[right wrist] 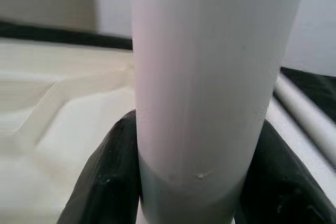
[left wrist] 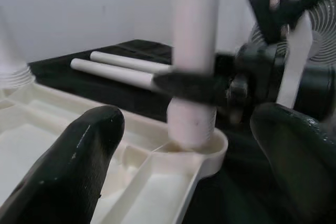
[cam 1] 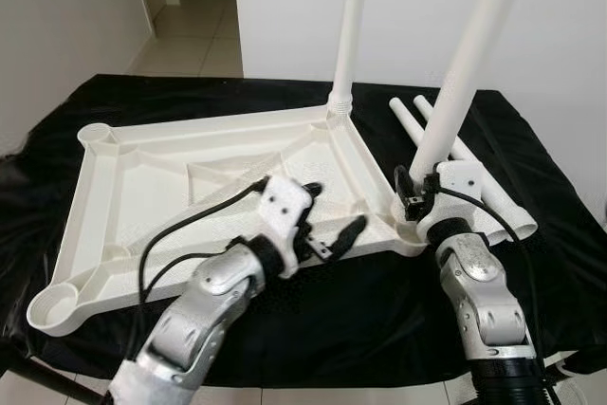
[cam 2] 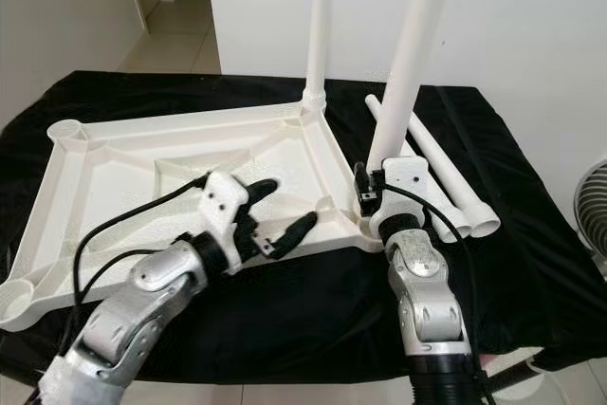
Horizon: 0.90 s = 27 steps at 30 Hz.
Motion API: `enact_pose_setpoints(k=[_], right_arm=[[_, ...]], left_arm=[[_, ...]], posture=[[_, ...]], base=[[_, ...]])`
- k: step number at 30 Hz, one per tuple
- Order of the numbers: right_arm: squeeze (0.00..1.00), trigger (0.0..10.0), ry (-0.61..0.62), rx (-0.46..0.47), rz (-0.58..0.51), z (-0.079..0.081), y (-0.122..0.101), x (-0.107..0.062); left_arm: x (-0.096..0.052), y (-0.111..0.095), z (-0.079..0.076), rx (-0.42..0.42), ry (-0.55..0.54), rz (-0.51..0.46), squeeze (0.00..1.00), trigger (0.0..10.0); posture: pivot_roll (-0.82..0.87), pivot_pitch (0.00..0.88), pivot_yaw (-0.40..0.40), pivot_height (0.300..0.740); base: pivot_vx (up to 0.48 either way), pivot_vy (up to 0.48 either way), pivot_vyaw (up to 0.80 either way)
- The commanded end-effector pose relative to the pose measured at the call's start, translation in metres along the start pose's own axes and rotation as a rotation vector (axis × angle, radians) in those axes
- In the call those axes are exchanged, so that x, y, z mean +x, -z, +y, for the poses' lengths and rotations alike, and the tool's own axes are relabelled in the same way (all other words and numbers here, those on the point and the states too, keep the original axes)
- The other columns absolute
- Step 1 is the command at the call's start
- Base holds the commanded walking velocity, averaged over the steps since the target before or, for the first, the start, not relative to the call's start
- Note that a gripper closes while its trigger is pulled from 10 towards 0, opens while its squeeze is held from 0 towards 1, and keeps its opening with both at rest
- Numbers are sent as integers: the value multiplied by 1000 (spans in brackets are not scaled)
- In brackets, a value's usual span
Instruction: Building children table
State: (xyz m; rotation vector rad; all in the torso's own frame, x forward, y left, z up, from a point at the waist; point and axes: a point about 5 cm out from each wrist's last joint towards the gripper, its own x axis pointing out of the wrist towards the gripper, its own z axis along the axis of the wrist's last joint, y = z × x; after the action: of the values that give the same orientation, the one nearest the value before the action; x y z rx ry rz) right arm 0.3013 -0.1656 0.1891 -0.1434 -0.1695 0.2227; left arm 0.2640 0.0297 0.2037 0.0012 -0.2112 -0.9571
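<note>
The white tabletop (cam 1: 190, 187) lies upside down on the desk (cam 1: 313, 329), which is draped in black cloth, and everything here is placed against it. At its left end, both corner sockets (cam 1: 52, 310) are bare. Over its near edge, toward the right, the left end effector (cam 1: 334, 218) hangs with its fingers spread wide and nothing between them. At the far right corner one leg (cam 1: 349, 26) stands upright in its socket. At the near right corner the right end effector (cam 1: 415, 198) is closed around the base of a second leg (cam 1: 465, 64), which leans slightly where it meets the socket. Just right of the tabletop, two spare legs (cam 1: 474, 177) lie on the cloth.

The step in hand looks like seating this second leg; next it likely needs straightening and pressing down.

The near right corner sits close to the desk's front edge, and the spare legs crowd that side. The tabletop's left half is open.
</note>
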Motion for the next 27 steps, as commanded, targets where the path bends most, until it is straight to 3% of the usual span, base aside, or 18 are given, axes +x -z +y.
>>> enact_pose_setpoints(k=[1, 8, 12, 27], right_arm=[[0, 10000, -121, 2, 26, 12, 4, -3], [0, 10000, -351, -20, 27, 11, -2, -14], [0, 10000, -446, -4, 28, 9, -4, -23], [0, 10000, -615, -38, 108, 6, 5, -38]], left_arm=[[7, -2, -11, -7, 163, -7, 0, 10000], [23, -15, -11, -135, 265, -32, 0, 10000], [25, -15, -9, -147, 301, -18, 0, 10000], [21, -26, -7, -182, 405, -6, 0, 10000]], posture=[[-12, 68, 20, 740], [-33, 68, 45, 740], [-39, 66, 52, 740], [-35, 58, 56, 740]], base=[[0, 0, 0], [0, 0, 0], [0, 0, 0], [0, 0, 0]])
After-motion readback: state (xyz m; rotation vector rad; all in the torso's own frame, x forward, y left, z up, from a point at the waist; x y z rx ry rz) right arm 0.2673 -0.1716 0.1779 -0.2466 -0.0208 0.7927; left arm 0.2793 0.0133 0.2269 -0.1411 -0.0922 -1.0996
